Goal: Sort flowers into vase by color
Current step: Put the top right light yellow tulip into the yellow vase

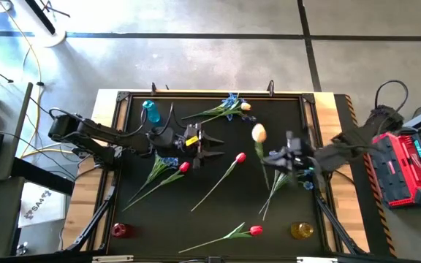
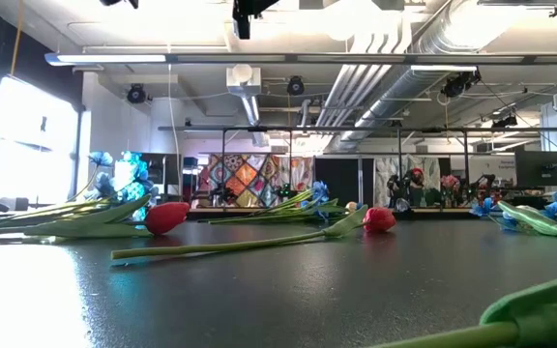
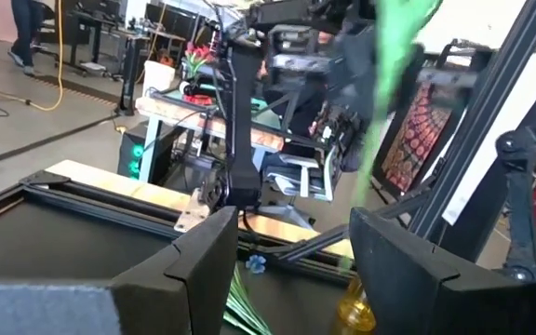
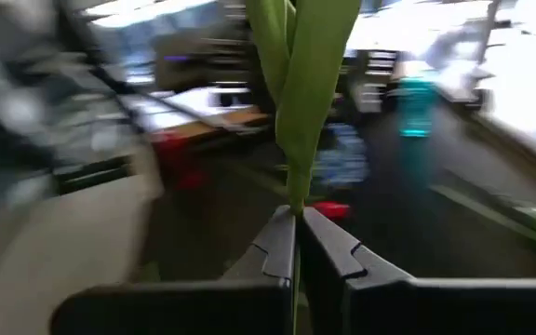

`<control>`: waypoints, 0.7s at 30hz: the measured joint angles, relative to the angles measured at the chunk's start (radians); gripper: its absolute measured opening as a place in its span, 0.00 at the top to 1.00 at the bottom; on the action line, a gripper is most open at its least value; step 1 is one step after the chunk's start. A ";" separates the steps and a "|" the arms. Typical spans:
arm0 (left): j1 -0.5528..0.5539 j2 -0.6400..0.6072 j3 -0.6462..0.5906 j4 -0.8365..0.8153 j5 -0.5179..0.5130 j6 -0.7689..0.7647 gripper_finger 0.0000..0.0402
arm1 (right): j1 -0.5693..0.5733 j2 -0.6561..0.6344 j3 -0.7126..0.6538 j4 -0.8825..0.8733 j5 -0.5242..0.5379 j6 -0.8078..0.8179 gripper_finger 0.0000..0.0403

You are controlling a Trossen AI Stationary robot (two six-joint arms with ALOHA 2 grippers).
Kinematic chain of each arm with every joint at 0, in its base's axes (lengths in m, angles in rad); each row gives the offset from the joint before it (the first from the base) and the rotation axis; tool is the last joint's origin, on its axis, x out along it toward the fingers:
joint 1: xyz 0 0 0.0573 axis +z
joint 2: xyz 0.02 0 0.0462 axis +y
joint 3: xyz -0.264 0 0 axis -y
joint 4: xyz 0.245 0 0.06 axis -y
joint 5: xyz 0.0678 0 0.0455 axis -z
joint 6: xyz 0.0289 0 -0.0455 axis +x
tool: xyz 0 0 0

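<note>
One yellow tulip (image 1: pixel 259 134) stands pinched in the right gripper (image 1: pixel 289 159).

you've got a black table (image 1: pixel 218 183) carrying three red tulips (image 1: pixel 184 167), blue sprays (image 1: pixel 229 102), and blue (image 1: pixel 150 111), red (image 1: pixel 119 230) and yellow (image 1: pixel 302 231) vases at its edges.

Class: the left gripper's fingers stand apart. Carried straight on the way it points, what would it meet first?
Probably the right arm holding the pale yellow tulip; the left gripper faces it, depth uncertain.

Grey concrete floor (image 1: pixel 196 58), ceiling ducts (image 2: pixel 395 58)
</note>
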 joint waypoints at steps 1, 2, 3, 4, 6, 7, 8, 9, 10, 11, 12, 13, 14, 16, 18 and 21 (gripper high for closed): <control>-0.003 0.000 0.000 -0.002 0.000 0.000 0.51 | 0.026 -0.013 0.000 0.000 -0.024 0.011 1.00; -0.004 0.000 0.000 -0.006 0.000 0.000 0.51 | 0.052 -0.023 0.000 -0.001 -0.042 0.018 1.00; -0.005 0.000 0.000 -0.008 0.000 0.000 0.51 | 0.078 -0.031 0.000 -0.003 -0.054 0.027 1.00; -0.006 0.000 0.000 -0.008 0.000 0.000 0.51 | 0.106 -0.037 0.000 -0.008 -0.060 0.036 1.00; -0.011 0.000 0.000 -0.009 -0.002 0.000 0.51 | 0.164 -0.046 0.000 -0.026 -0.060 0.059 1.00; -0.013 0.000 0.000 -0.010 -0.009 0.000 0.51 | 0.193 -0.046 0.000 -0.037 -0.057 0.068 1.00; -0.016 0.000 0.000 -0.013 -0.014 0.000 0.51 | 0.221 -0.045 0.000 -0.048 -0.050 0.079 1.00; -0.019 0.000 0.000 -0.017 -0.021 -0.001 0.51 | 0.253 -0.042 -0.002 -0.056 -0.036 0.087 1.00; -0.023 0.000 0.000 -0.020 -0.026 -0.001 0.51 | 0.282 -0.039 -0.008 -0.056 -0.021 0.087 1.00; -0.028 0.000 0.000 -0.021 -0.031 -0.002 0.51 | 0.314 -0.035 -0.015 -0.058 0.004 0.086 1.00; -0.033 0.000 0.000 -0.021 -0.036 -0.002 0.51 | 0.345 -0.033 -0.022 -0.058 0.027 0.086 1.00; -0.040 0.000 0.000 -0.020 -0.042 -0.002 0.51 | 0.373 -0.032 -0.031 -0.059 0.048 0.086 1.00; -0.046 0.000 0.000 -0.020 -0.047 -0.002 0.51 | 0.400 -0.032 -0.042 -0.059 0.069 0.087 1.00; -0.060 0.000 0.000 -0.021 -0.065 -0.001 0.51 | 0.450 -0.032 -0.064 -0.057 0.107 0.087 1.00; -0.075 0.000 0.000 -0.021 -0.089 -0.002 0.51 | 0.501 -0.032 -0.083 -0.054 0.134 0.098 1.00; -0.098 0.000 0.000 -0.022 -0.134 -0.004 0.51 | 0.584 -0.032 -0.122 -0.051 0.176 0.137 1.00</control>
